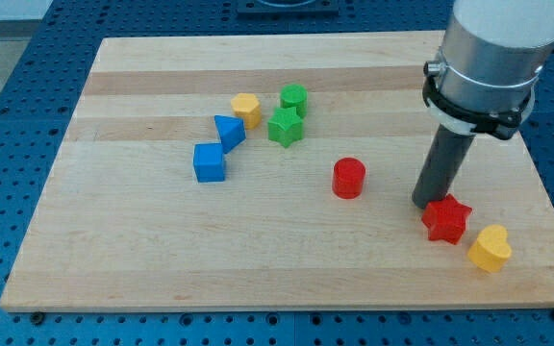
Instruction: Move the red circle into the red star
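Red circle (348, 178) sits mid-board, left of my tip (425, 203), which holds nothing and touches the red star (446, 218) near the board's right edge.

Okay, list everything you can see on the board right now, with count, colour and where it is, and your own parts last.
Red circle: one, red, board's middle.
Red star: one, red, lower right.
Yellow heart: one, yellow, just right of and below the star.
Green star: one, green, upper middle.
Green cylinder: one, green, above the green star.
Yellow block: one, yellow, left of the greens.
Blue triangle: one, blue.
Blue cube: one, blue, leftmost.
Wooden board: one, tan.
My tip: one, dark, at the red star's upper left, right of the circle.
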{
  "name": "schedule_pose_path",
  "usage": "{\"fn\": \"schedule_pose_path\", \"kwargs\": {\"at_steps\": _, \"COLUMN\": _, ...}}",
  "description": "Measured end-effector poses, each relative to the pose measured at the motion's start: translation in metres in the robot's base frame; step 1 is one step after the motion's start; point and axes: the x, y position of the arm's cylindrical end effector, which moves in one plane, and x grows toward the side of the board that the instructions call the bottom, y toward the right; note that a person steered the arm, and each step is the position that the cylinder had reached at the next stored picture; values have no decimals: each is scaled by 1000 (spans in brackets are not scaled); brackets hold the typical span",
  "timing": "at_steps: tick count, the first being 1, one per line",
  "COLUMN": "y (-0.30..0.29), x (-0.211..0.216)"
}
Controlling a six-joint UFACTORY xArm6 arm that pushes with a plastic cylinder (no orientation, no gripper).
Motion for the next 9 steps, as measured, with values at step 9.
{"fn": "schedule_pose_path", "kwargs": {"at_steps": 9, "y": -94, "x": -33}}
